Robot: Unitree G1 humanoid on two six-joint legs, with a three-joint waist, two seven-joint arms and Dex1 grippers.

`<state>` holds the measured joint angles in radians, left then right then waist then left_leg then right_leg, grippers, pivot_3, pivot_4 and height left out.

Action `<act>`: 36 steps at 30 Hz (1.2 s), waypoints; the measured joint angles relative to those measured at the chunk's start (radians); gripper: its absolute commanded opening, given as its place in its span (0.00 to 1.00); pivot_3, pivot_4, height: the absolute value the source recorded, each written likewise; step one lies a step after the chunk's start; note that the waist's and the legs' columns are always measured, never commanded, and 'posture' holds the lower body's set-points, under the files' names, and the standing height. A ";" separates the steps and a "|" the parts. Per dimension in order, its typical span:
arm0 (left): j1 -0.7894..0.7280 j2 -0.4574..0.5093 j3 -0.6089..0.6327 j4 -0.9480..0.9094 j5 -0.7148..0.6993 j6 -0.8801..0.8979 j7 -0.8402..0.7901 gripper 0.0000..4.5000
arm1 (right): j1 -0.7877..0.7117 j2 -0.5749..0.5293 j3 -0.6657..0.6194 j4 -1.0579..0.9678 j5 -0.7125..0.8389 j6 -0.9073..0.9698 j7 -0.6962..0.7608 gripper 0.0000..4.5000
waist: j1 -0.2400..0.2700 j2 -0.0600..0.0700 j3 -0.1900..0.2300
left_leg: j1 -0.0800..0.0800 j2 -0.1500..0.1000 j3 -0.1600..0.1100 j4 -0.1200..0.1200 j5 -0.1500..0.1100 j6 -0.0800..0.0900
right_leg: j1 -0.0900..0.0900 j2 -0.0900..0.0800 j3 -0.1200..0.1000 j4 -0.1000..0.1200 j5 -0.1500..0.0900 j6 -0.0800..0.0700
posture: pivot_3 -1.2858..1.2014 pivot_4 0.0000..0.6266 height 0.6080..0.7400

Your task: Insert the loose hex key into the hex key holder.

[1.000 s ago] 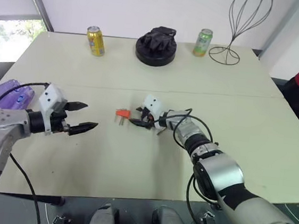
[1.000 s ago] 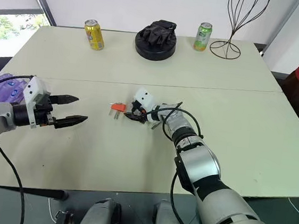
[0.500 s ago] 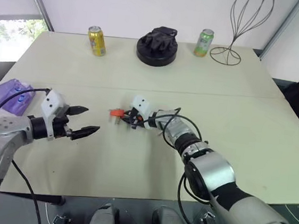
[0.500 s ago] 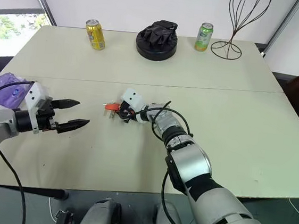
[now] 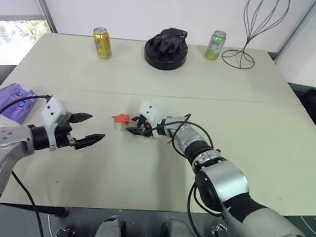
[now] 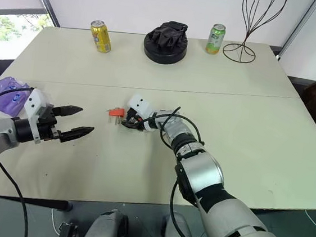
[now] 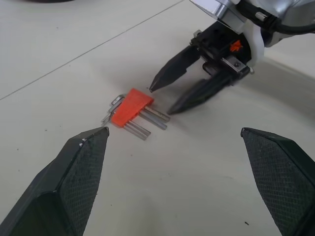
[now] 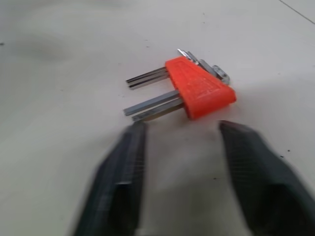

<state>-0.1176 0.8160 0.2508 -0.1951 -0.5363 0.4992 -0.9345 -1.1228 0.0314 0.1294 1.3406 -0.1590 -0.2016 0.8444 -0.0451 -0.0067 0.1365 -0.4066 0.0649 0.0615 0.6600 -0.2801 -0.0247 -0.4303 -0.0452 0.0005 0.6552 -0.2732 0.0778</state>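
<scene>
Two claws face each other over the pale tabletop (image 5: pixel 218 85) in the head views. Compared with a second ago, the right claw (image 5: pixel 133 130) has slid toward the robot's left, and the small red-orange plastic hex key holder (image 5: pixel 122 118) with its grey metal keys lies a little further left than it did; the left claw (image 5: pixel 86 129) hovers where it was. Half a second ago the right claw's tips sat against the holder; now they are just beside it, apart from it. At the far edge stand a yellow can (image 5: pixel 101 43), a black round object (image 5: pixel 165 48), a green can (image 5: pixel 215 44) and a wire stand (image 5: pixel 252 26); a purple plastic bag (image 5: pixel 10 100) lies at the left edge. Open tabletop surrounds the holder except on the robot's right, where the right claw is.

From the left wrist, that arm's own fingers (image 7: pixel 78 172) stand spread wide and empty. The holder (image 7: pixel 130 107) lies flat on the tabletop between them and the right claw (image 7: pixel 160 98), whose tips are parted, just short of the protruding keys.

From the right wrist, the right claw's fingers (image 8: pixel 123 172) are spread, gripping nothing, with the holder (image 8: pixel 199 88) just beyond their tips, keys pointing sideways. Bent ends of keys show at the holder's back; whether one of these is the loose hex key cannot be told.
</scene>
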 measured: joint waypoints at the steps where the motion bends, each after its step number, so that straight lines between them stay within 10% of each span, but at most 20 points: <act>1: -0.009 0.000 0.000 0.012 0.001 -0.002 -0.004 1.00 | 0.000 -0.005 0.000 0.000 0.000 -0.010 -0.005 0.99 | 0.000 0.000 0.000 | 0.000 0.000 0.000 0.000 0.000 0.000 | 0.000 0.000 0.000 0.000 0.000 0.000 | 0.52 0.24 1.00; 22: -0.117 -0.018 -0.045 0.131 0.048 -0.034 -0.046 1.00 | 0.038 0.145 0.014 -0.002 -0.043 -0.072 -0.205 0.99 | -0.020 0.000 0.000 | 0.000 0.000 -0.001 -0.002 0.002 -0.003 | 0.000 0.000 0.000 0.002 0.000 0.000 | 0.52 0.24 1.00; 36: -0.087 -0.029 -0.043 0.108 0.047 -0.028 -0.036 1.00 | -0.033 -0.004 -0.071 -0.035 0.024 -0.104 -0.105 0.99 | -0.025 0.000 0.000 | 0.000 0.000 -0.001 -0.004 0.001 -0.003 | 0.000 0.000 0.000 0.002 0.000 0.000 | 0.52 0.24 1.00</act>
<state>-0.2049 0.7869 0.2074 -0.0867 -0.4897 0.4712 -0.9709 -1.1558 0.0274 0.0582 1.3060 -0.1347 -0.3058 0.7394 -0.0699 -0.0067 0.1365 -0.4064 0.0648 0.0605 0.6560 -0.2786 -0.0273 -0.4308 -0.0453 0.0003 0.6570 -0.2732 0.0779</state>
